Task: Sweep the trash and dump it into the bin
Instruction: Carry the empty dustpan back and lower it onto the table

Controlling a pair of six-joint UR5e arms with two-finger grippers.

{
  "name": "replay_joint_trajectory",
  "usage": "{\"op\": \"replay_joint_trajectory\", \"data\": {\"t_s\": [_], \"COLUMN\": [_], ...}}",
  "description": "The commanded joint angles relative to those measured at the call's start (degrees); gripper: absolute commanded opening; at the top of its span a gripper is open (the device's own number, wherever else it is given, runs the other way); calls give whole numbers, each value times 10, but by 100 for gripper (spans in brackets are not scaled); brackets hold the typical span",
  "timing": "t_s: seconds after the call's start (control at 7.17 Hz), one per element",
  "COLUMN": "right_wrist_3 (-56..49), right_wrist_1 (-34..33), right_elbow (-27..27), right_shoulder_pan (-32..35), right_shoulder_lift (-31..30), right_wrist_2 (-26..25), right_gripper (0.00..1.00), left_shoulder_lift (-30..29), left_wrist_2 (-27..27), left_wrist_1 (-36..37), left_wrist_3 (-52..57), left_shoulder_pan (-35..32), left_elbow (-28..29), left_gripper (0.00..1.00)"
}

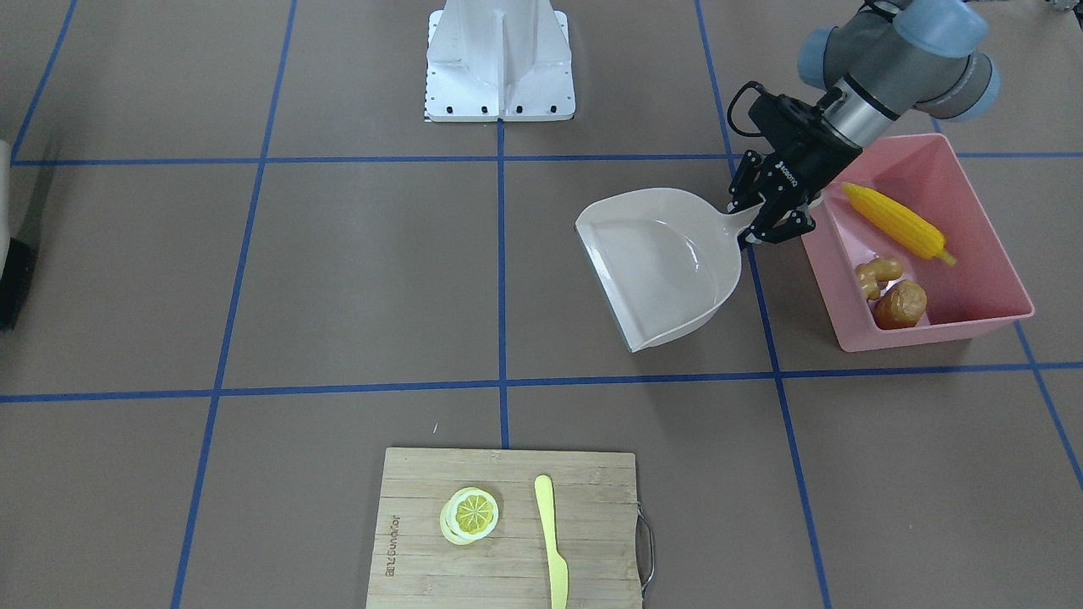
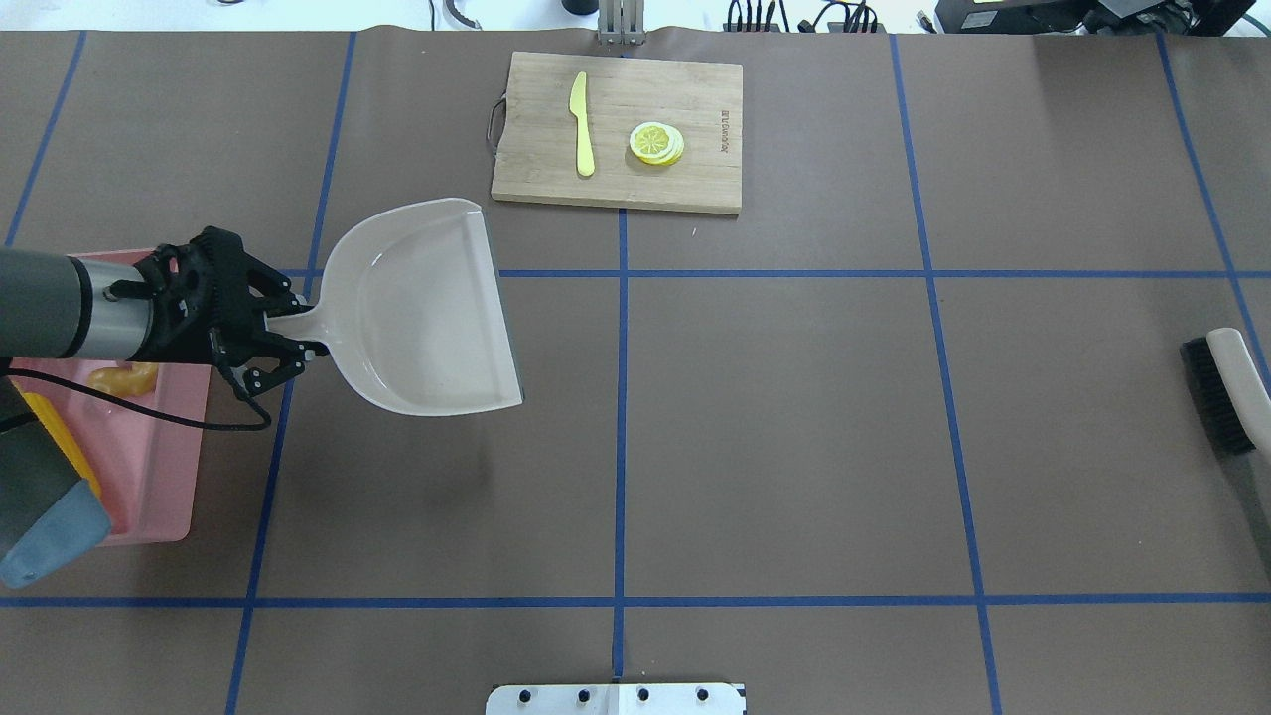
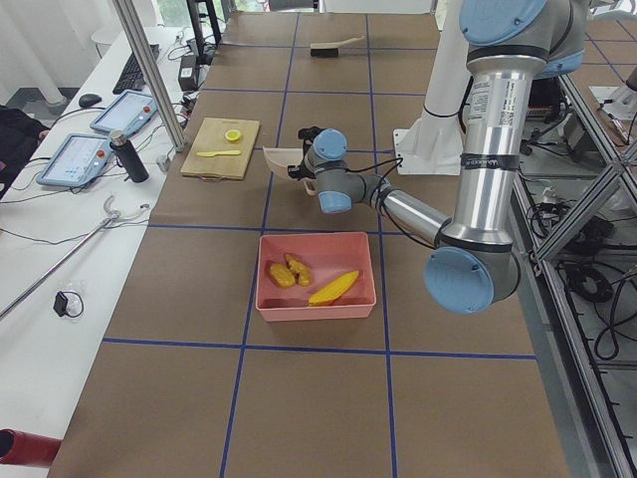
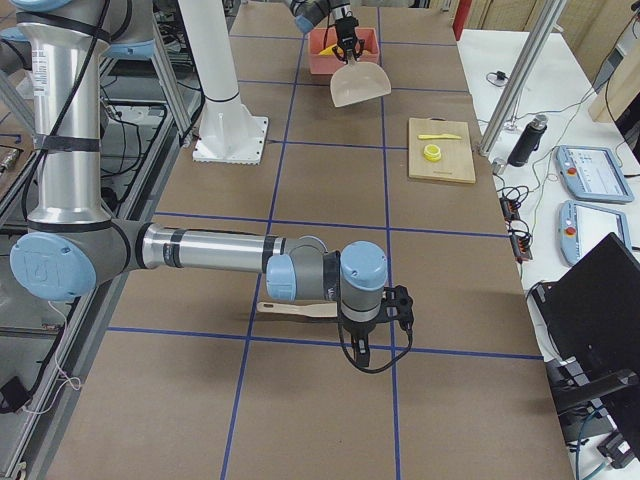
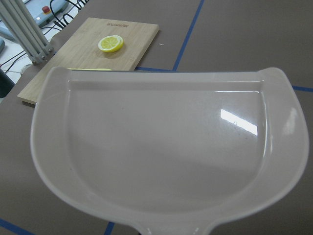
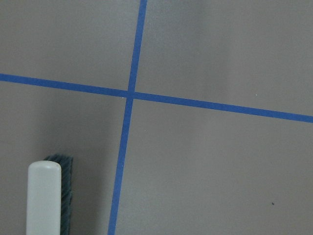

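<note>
From the front: corn [image 1: 897,222], potato [image 1: 900,304], ginger [image 1: 877,274] in the bin [image 1: 931,334]; overhead, the arm [image 2: 40,318] covers most. Left gripper [image 1: 766,222] clamps the dustpan [image 1: 660,262]; right gripper [image 4: 400,308], open and empty.

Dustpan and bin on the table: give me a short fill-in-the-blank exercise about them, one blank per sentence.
1. The left pincer is shut on the dustpan by its ______.
2. The dustpan carries no toy food, so it is ______.
3. The corn cob, potato and ginger root make ______ toy foods inside the pink bin.
4. The knife on the cutting board is coloured ______.

Missing words: handle; empty; three; yellow.
</note>
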Motion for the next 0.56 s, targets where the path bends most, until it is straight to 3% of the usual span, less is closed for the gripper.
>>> {"op": "replay_joint_trajectory", "data": {"t_s": [0.0,0.42], "right_wrist_3": [0,0], "right_wrist_1": [4,6], "right_elbow": [-4,-7], "right_shoulder_pan": [0,0], "right_shoulder_lift": [0,0], "right_wrist_2": [-2,-2], "right_gripper": [100,100], "left_shoulder_lift": [-18,-101], "left_wrist_2": [0,-3], "left_wrist_1": [7,42], "left_wrist_3": [24,41], "left_shoulder_pan": [30,73], "left_elbow": [22,70], "left_gripper": [0,0]}}
